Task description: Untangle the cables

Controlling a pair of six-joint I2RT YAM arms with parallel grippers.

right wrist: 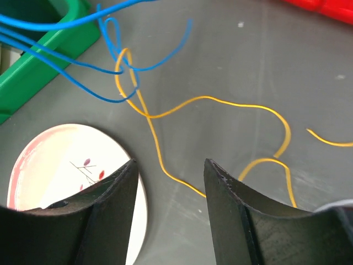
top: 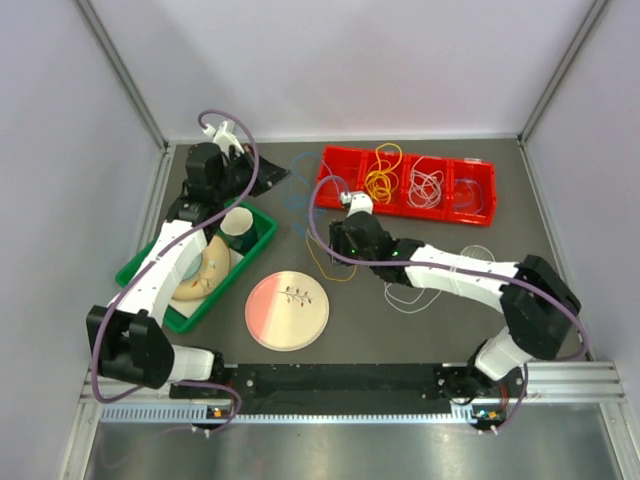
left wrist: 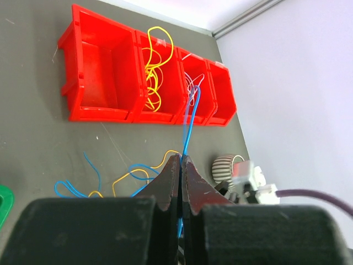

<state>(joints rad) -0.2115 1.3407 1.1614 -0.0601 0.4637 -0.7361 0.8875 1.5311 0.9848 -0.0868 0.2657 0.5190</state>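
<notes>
Left gripper (left wrist: 181,163) is clamping fully shut on the blue cable (left wrist: 189,118). The strand is running from the pinched tips up toward the red bin row (left wrist: 94,117).

Green tray (top: 140,265) is sitting under the left arm, with the plate (top: 287,312) just right of it.

Between plate and bins, loose blue loops are crossing the yellow cable (right wrist: 212,99) on the table (top: 450,335). The two are tangled where the blue is hooking around the yellow.

Right gripper (right wrist: 169,163) is hanging over that yellow cable with jaws parted, gripping nothing. The yellow is lying on the table under the gap.

In the bins, a yellow coil (top: 383,172) is lying in the second compartment from left and a white coil (top: 427,187) in the third.

A white-grey cable (top: 408,300) is lying loose beside the right forearm.
</notes>
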